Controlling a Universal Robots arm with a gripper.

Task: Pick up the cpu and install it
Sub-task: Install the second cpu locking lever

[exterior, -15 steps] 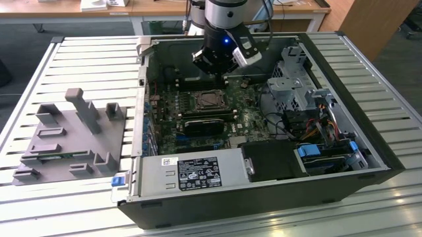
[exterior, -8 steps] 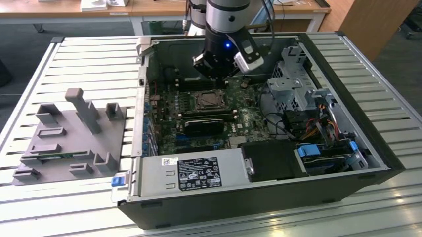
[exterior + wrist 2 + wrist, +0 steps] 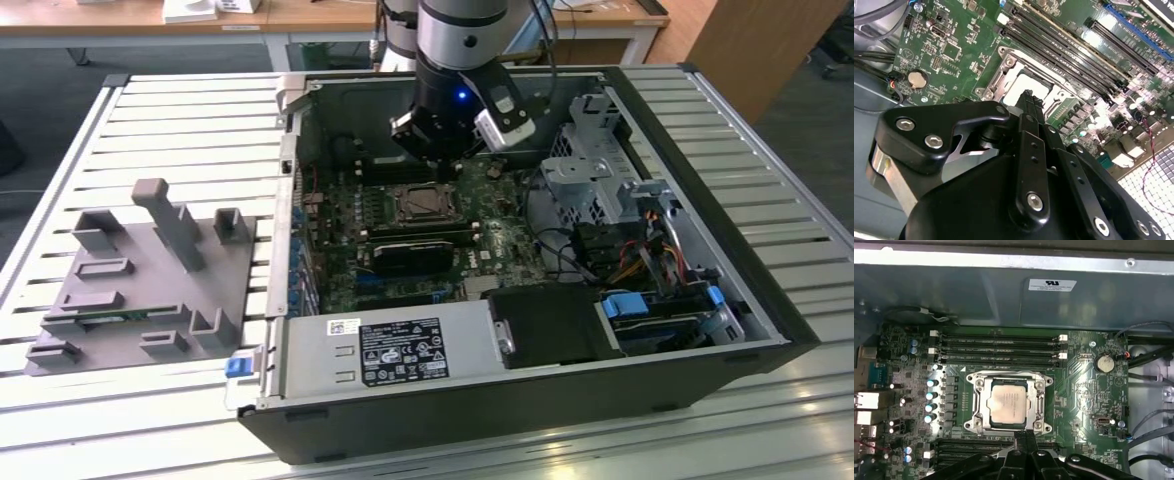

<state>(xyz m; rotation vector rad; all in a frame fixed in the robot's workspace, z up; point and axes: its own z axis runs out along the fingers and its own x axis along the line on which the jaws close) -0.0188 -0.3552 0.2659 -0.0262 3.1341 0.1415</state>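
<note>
Your gripper (image 3: 447, 160) is hanging inside the open computer case (image 3: 747, 290), just above the motherboard (image 3: 514, 245); in the first wrist view the fingers (image 3: 1026, 440) are pressing together into one narrow tip, pinching nothing; the tip is sitting at the edge of the socket frame (image 3: 976, 405), and you're seeing the same closed tip in the second wrist view (image 3: 1026, 102); the cpu (image 3: 1010, 404) is lying flat inside the socket, silver top facing up, also showing in the exterior view (image 3: 427, 204); memory slots (image 3: 999, 347) are running beside the socket; a coin battery (image 3: 1104, 363) is sitting near them; the case is resting on the slatted bench (image 3: 174, 130), with a grey fixture block (image 3: 140, 290) off to the exterior view's left.
</note>
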